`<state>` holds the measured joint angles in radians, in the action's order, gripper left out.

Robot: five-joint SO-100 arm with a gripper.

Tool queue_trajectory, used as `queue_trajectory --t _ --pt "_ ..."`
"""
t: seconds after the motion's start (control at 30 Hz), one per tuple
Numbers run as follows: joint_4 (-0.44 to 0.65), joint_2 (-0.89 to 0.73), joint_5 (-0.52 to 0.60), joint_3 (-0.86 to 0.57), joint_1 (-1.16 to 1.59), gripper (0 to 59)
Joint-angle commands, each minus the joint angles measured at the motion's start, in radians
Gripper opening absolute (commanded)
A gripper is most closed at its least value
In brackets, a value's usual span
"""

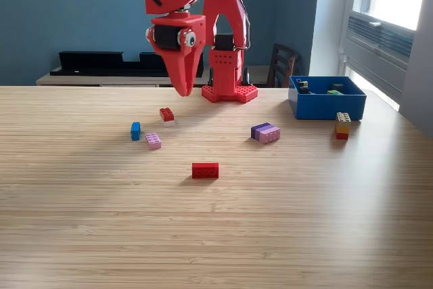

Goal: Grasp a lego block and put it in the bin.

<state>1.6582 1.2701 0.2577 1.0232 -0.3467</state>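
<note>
1. The bin (327, 106) sits on the wooden table (216, 235) toward the exterior view's right, near the far edge; it is blue, low-walled and open on top, and a few small pieces show inside it, too small to tell apart.
2. Just outside the bin's near right corner stands a small stack of blocks (343, 125): pale on top, orange below, red at the bottom. Whether it touches the bin wall cannot be told.
3. To the left of the bin and nearer the camera lies a purple block (265, 132), two-toned, dark and light.
4. Further from the bin, nearer the camera and about mid-table, lies a red block (205, 170), alone.
5. Well to the left of the bin sit three pieces close together: a red-and-white block (167, 116), a blue block (136, 130) and a pink block (153, 141).
6. The red arm's base (229, 93) stands on the table to the left of the bin, by the far edge.
7. The gripper (184, 89) hangs above the table left of the base, pointing down, over the space to the right of the red-and-white block. Its jaws look closed together to a point, with nothing between them.
</note>
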Motion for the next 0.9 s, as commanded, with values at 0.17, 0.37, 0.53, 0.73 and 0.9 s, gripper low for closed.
queue_trajectory --t 0.17,0.37,0.53,0.73,0.9 --pt "-0.081 0.023 0.032 0.051 -0.103 19.6" --pt "-0.143 0.021 0.043 0.132 -0.095 28.8" --pt "-0.189 0.018 0.067 0.178 -0.081 28.4" --pt "-0.224 0.017 0.106 0.236 -0.067 27.2" --pt "-0.258 0.017 0.112 0.302 -0.069 26.5"
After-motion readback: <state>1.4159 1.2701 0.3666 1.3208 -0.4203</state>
